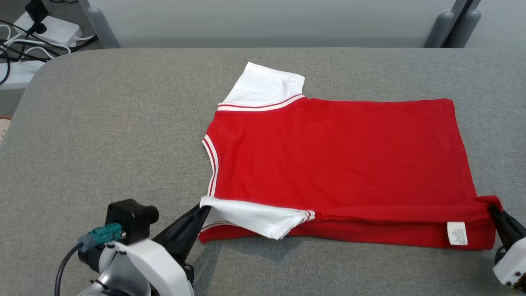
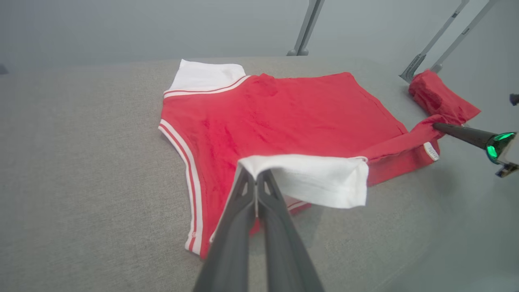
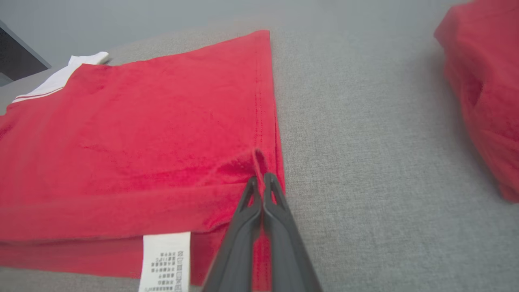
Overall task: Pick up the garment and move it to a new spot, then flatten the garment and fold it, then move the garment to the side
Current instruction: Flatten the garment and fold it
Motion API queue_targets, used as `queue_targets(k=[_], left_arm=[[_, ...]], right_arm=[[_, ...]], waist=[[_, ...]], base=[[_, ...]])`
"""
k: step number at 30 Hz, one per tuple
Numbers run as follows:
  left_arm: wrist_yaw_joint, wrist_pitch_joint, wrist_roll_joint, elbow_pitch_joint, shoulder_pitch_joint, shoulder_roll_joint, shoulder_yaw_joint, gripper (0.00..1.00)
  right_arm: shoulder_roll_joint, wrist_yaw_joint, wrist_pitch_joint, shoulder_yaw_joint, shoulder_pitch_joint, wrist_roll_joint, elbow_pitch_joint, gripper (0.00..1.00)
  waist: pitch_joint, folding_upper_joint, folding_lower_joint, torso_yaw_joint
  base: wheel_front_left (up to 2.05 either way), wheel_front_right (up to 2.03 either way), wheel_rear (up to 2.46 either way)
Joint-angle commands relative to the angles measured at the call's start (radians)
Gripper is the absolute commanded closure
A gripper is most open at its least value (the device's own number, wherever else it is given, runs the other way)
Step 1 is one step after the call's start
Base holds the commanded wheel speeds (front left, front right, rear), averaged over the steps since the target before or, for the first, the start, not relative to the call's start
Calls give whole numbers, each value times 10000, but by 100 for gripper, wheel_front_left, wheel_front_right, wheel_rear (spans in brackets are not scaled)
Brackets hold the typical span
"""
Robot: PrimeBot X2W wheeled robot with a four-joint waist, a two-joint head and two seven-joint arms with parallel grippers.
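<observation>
My left gripper (image 1: 202, 210) is raised at my near left. Its two dark fingers are pressed together on the corner of the garment's near white sleeve (image 1: 257, 218). In the left wrist view the sleeve hangs from the fingertips (image 2: 245, 190), lifted off the grey table (image 1: 102, 131) with a shadow under it.

Ahead of that gripper lies the garment (image 1: 337, 152), a red top with white-striped trim. It is spread flat across the table, collar end toward the left gripper and hem toward the right. The far white sleeve (image 1: 263, 84) lies flat on the cloth well beyond the left gripper.

Between my two grippers the near edge is raised and doubled over in a red band. A white care label (image 1: 457, 233) hangs from it just beside the right gripper. My right gripper (image 1: 494, 210) is likewise clamped, its fingers together pinching the near hem corner.

In the right wrist view a bunched second red cloth (image 3: 482, 89) lies off to that gripper's right, apart from the garment.
</observation>
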State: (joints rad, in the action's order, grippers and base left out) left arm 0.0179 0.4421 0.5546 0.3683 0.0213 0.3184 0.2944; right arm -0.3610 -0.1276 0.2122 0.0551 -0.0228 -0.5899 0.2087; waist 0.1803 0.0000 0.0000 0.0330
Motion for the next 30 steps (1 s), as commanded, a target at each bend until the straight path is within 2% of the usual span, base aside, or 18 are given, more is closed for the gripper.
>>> queue_targets(k=[1,11,21,30], left_arm=[[137,-121,-14,4,-826,10,-375,100],[676,-1014,-162,-2613,-2934,-414,-47,100],[990,-1770,-291,-4986,-4488,-618,552,100],[1092,-2241,-278,-6990,-5642,-652,1121,100]], right_arm=[[-404,-31,-251,-173,-501,20,-12,100],[-357,-31,-672,-1174,-2532,-48,1695,100],[-424,-31,-1361,-1859,-3705,-223,3044,100],[-378,-31,-1917,-2537,-4403,-279,3964,100]], waist=[[129,0,0,15],[759,0,0,-60],[1132,0,0,-121],[1377,0,0,-213]], base=[[0,0,0],[0,0,0],[0,0,0],[0,0,0]])
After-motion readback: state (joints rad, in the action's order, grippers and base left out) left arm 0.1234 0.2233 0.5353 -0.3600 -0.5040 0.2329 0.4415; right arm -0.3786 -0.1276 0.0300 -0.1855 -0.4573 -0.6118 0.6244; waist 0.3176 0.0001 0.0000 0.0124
